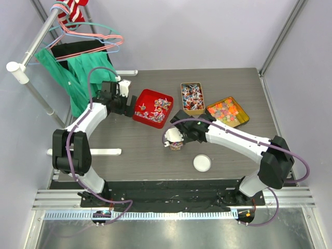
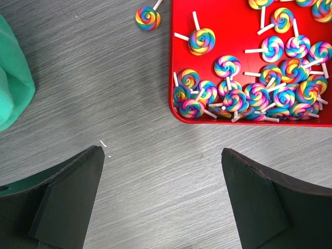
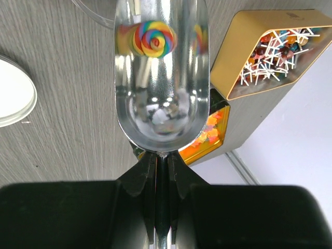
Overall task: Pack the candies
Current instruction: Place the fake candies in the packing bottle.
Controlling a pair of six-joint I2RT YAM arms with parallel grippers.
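Clamps the right gripper point(image 3: 162, 176) on the handle of a metal scoop point(image 3: 161, 104), one rainbow lollipop point(image 3: 154, 37) at the bowl's far end, stick pointing back toward the fingers, clear cup point(image 3: 91, 13) rim just beyond-left, with the left gripper point(image 2: 162, 155) spread open short of the red tray point(image 2: 228, 23).
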